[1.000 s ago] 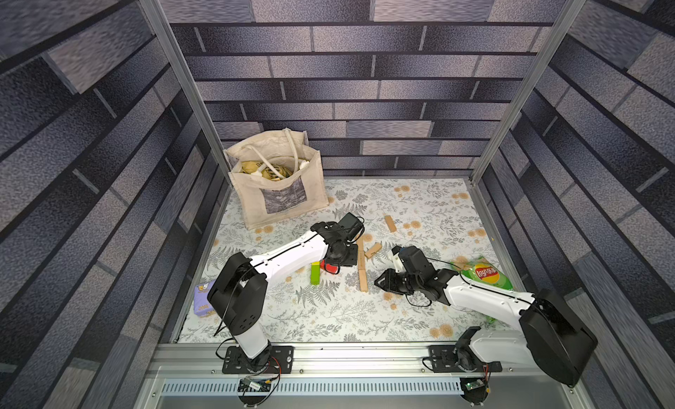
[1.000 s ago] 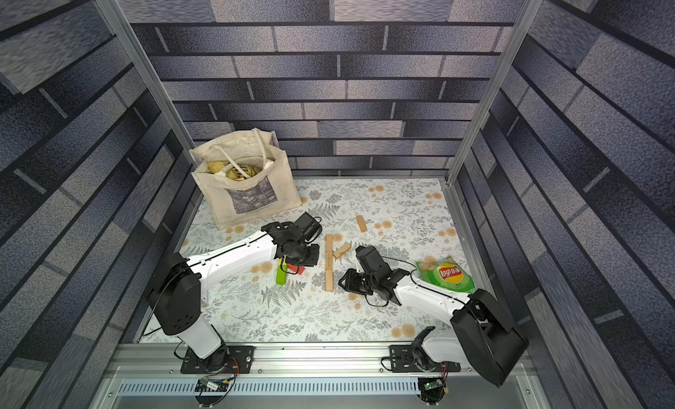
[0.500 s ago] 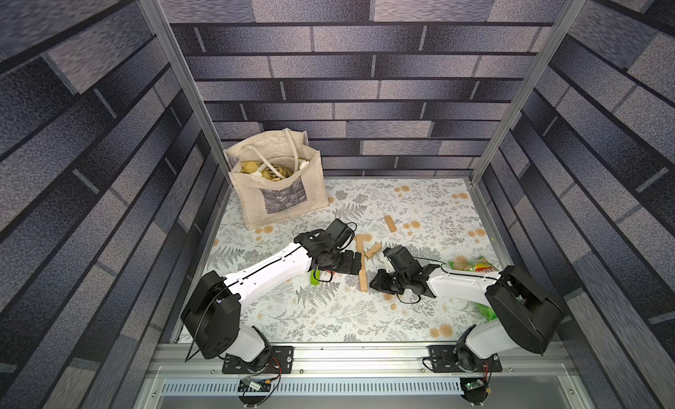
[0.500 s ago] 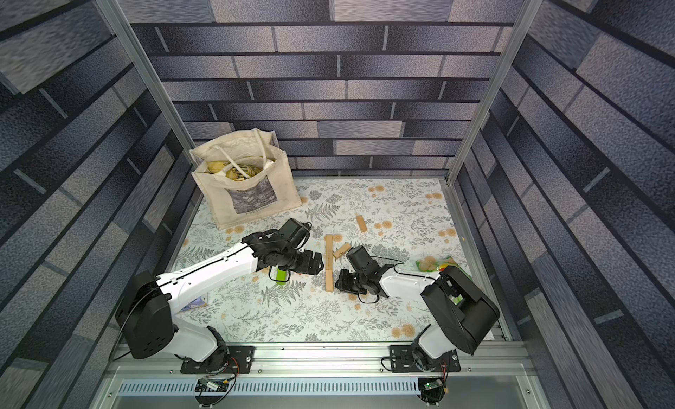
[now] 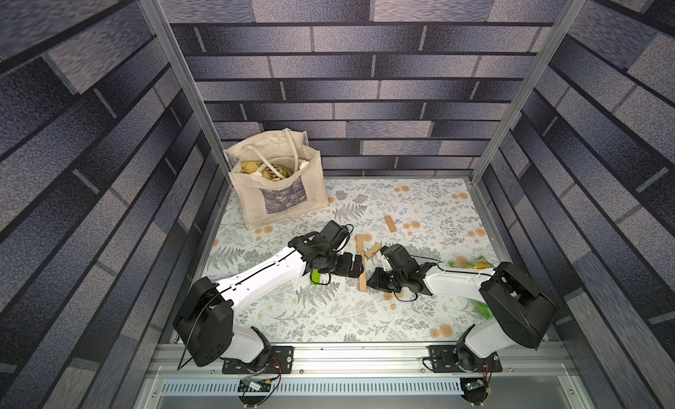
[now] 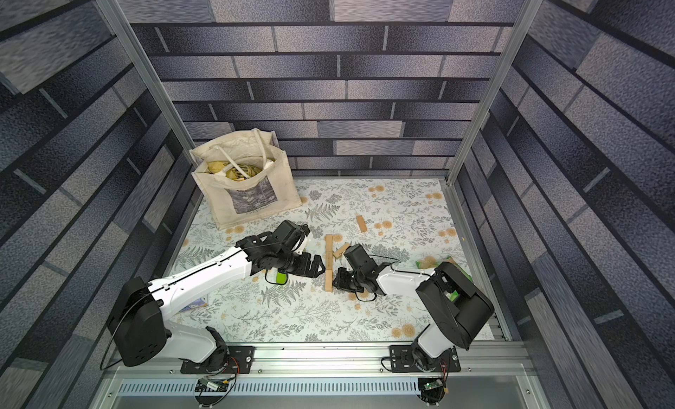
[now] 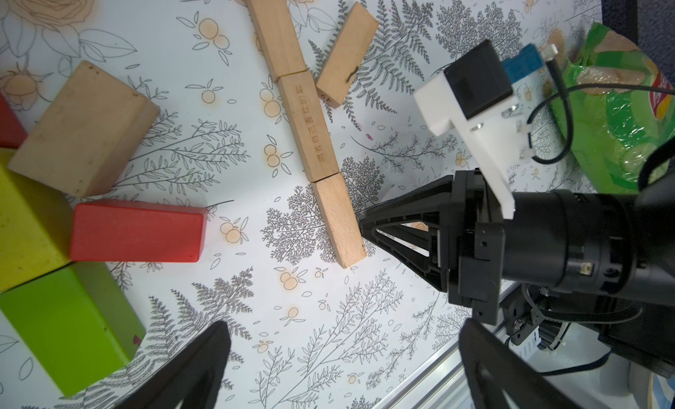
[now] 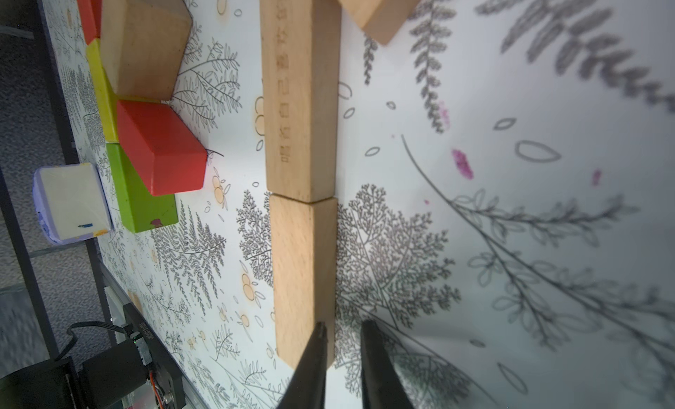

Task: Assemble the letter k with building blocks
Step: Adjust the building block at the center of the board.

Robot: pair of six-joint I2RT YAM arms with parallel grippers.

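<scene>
Lying end to end, three plain blocks [image 7: 307, 126] form a stem [image 5: 362, 283]; a fourth block [image 7: 345, 56] slants against its side. Right gripper [image 7: 365, 228], closed and empty, touches the stem's end block. Left gripper [image 7: 345, 326], spread wide and empty, sits beside the stem. Red block [image 7: 137, 231] and green block [image 7: 69, 326] lie close together on that same side.

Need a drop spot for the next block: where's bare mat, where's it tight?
Bare: the near strip of mat between the front rail and the stem of blocks; the far right, beyond the lone wood block. Tight: around the stem, with left gripper, right gripper and coloured blocks close.
</scene>
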